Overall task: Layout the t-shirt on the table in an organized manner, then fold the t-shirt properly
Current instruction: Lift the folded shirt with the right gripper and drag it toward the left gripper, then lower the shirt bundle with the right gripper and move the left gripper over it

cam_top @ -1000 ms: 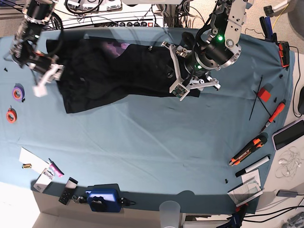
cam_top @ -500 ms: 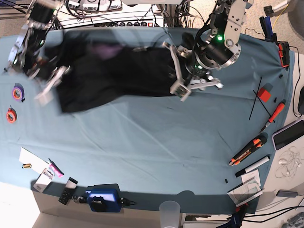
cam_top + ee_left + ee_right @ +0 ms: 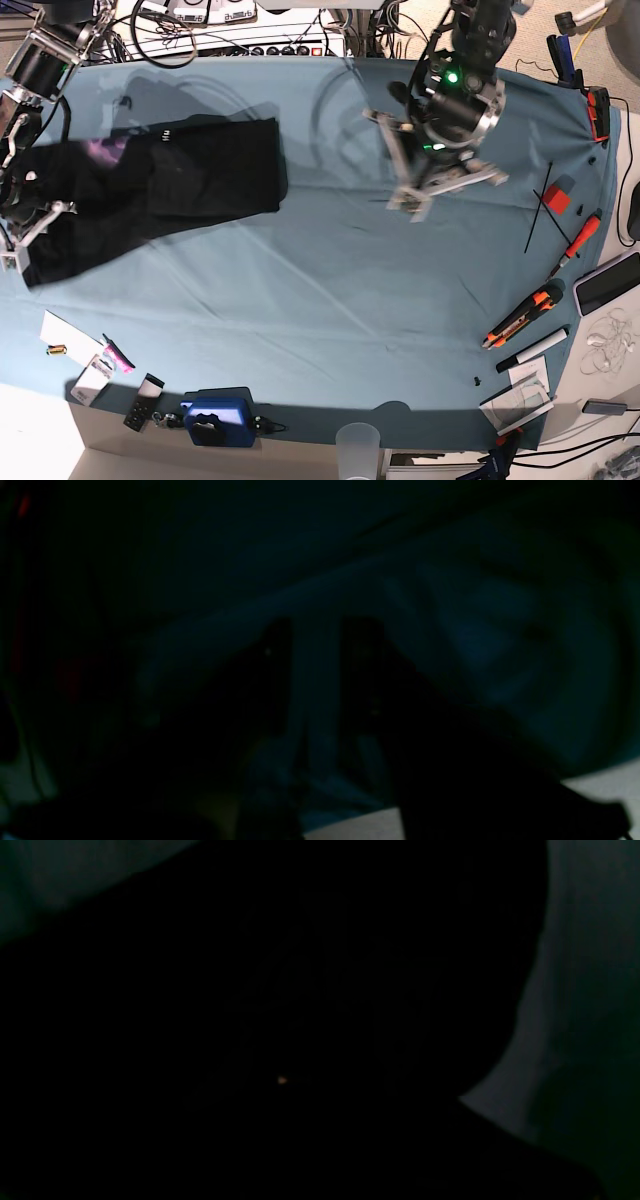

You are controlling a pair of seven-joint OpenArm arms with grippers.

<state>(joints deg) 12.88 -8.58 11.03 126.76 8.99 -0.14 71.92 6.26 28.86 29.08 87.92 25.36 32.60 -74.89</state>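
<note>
Limp black t-shirt lies rumpled on the teal cloth table; right tool pinches its edge; left tool blurred, state unclear

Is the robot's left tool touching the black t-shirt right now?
Apart. In the base view, the left tool hangs over bare table, and a stretch of teal cloth shows between it and the t-shirt, which lies far across the table.
</note>
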